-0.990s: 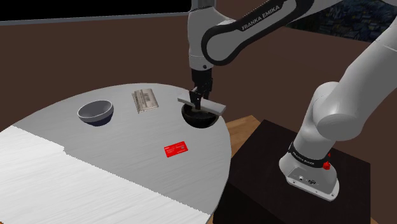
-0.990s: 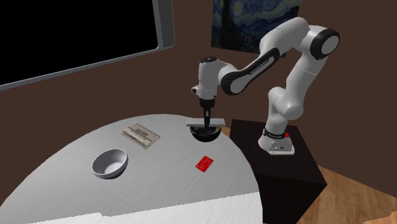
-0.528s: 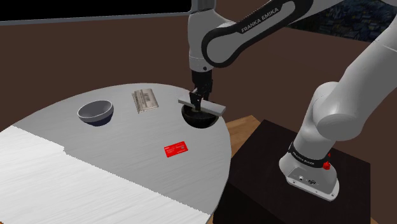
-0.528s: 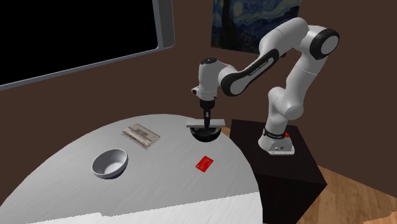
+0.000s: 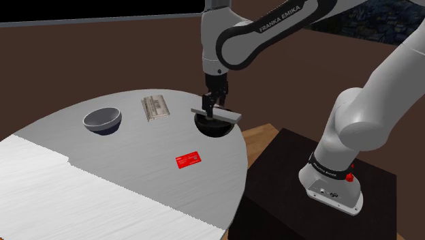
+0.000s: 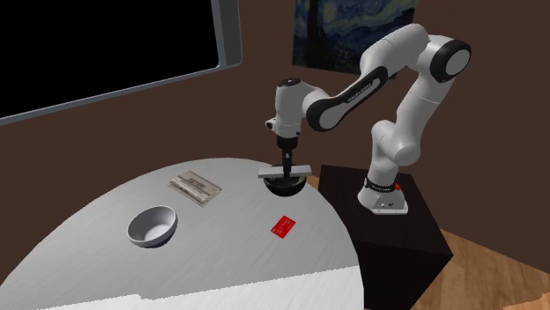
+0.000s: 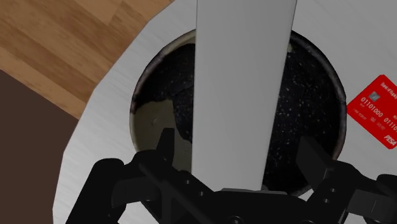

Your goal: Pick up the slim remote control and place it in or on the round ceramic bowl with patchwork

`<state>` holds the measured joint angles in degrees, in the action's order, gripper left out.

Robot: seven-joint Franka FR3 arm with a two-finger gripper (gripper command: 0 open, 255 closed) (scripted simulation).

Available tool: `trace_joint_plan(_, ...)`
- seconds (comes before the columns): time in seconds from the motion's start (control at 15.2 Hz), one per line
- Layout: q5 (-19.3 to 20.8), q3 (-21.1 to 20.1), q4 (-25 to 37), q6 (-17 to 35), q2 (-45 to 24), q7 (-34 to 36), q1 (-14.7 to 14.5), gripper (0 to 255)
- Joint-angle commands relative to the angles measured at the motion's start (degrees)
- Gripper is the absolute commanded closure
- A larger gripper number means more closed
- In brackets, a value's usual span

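Spanning one dark bowl (image 5: pixel 212 129), one remote (image 5: pixel 231 116); one grey bowl (image 5: pixel 102 121) nearby.

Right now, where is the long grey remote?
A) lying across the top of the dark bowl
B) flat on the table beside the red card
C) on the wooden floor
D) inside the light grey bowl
A: the remote lies across the top of the dark bowl, just below the end effector, whose fingers stand apart on either side without touching it.
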<state>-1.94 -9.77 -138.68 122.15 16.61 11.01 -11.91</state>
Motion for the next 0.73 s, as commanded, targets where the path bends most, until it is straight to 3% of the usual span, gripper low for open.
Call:
trace_joint_plan(0.0, -0.08, 0.17, 1.99, -3.10, 1.08, -0.17, 0.01, 0)
trace_joint_plan(0.13, -0.16, 0.32, 4.48, -6.73, 2.23, -0.27, -0.02, 0)
trace_joint_plan(0.66, -0.16, 0.32, 4.48, -6.73, 2.23, -0.27, -0.02, 0)
